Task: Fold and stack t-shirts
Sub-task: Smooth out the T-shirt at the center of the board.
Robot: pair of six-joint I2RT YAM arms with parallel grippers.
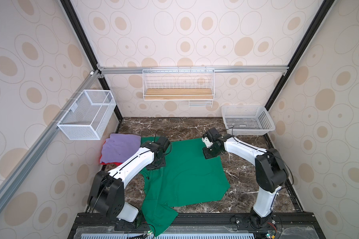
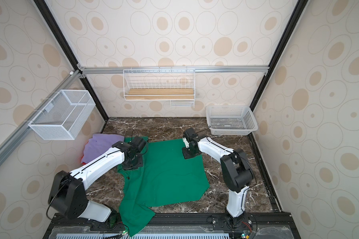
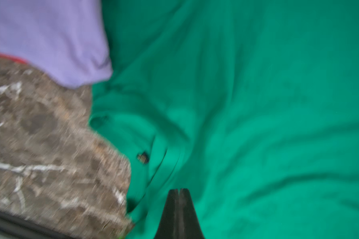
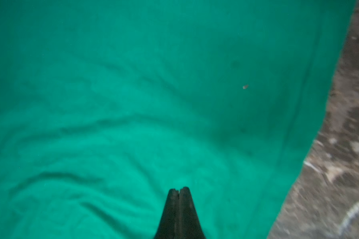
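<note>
Green t-shirt [image 1: 187, 171] lay spread across the middle of the marble tabletop [image 1: 247, 175], mostly flat with shallow wrinkles. One part of it trailed past the near edge of the tabletop onto the black frame. Its far left corner lay just beside the lavender t-shirt [image 1: 120, 149]; contact could not be judged.

Lavender t-shirt sat at the far left of the tabletop, on top of the red t-shirt [image 1: 112, 163], of which only a thin edge showed beneath.

Left gripper [image 3: 179, 189]: fingers pressed together, nothing between them. It was over the left part of the green t-shirt, near the collar. The left wrist view was blurred.

Right gripper [image 4: 179, 188]: fingers likewise pressed together, nothing gripped. It was over the far right part of the green t-shirt, near its right edge. Whether either tip touched the cloth could not be told.

White perforated basket [image 1: 265, 122] stood at the far right corner, apart from all three shirts.
</note>
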